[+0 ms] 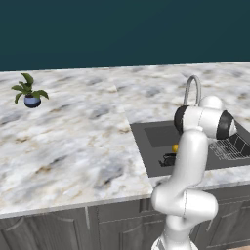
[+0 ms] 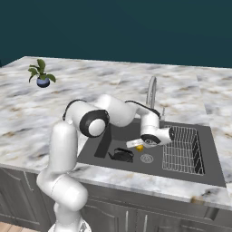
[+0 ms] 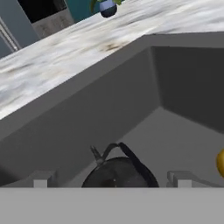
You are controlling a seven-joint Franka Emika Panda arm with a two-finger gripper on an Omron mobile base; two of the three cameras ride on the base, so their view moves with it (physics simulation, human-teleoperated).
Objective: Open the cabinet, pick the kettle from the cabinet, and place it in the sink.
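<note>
1. One kettle [image 2: 121,155], glossy black, is seated upright on the floor of the sink [image 2: 181,174], near its left wall, handle arched on top.
2. One yellow item [image 2: 140,147], partly hidden, is set just beside the kettle, toward the drain.
3. One gripper [image 2: 136,144] is held over the sink above the kettle, jaws spread wide, nothing clasped.
4. One wire rack [image 2: 181,149] is lodged in the sink's right half.
5. One faucet [image 2: 151,92] is mounted behind the sink.
6. One potted plant [image 2: 41,74] is placed far left of the sink.

The kettle [image 3: 119,170] is cut off at 6 o'clock in the hand view; a yellow object [image 3: 220,162], possibly fruit, is cropped at 3 o'clock.
</note>
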